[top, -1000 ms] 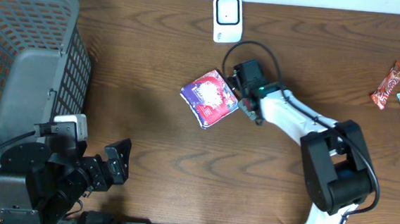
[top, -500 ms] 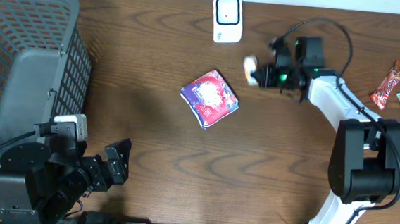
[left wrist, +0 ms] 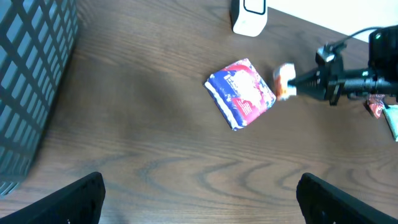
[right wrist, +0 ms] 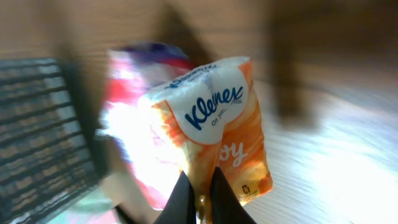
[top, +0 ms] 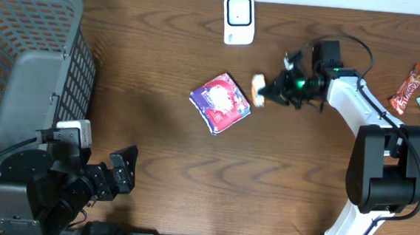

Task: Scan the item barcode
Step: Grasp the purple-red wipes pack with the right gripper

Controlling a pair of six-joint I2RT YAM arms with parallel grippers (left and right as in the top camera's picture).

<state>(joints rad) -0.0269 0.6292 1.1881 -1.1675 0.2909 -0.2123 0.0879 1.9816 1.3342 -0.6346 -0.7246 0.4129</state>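
Since half a second ago, the right claw (top: 267, 93) has carried the Kleenex pack (top: 257, 90) a little farther from the scanner (top: 239, 19), toward the near edge of the tabletop (top: 162, 55). That claw is clamped on the pack's lower edge, holding it off the tabletop, down and to the right of the scanner. Printed face and orange wrapper take up only the middle of the right wrist view. A red-and-blue pouch (top: 221, 101) lies flat below the scanner, just beside the pack. Far from the scanner at the near left, the left claw (top: 126, 169) sits with its jaws spread wide, gripping nothing.
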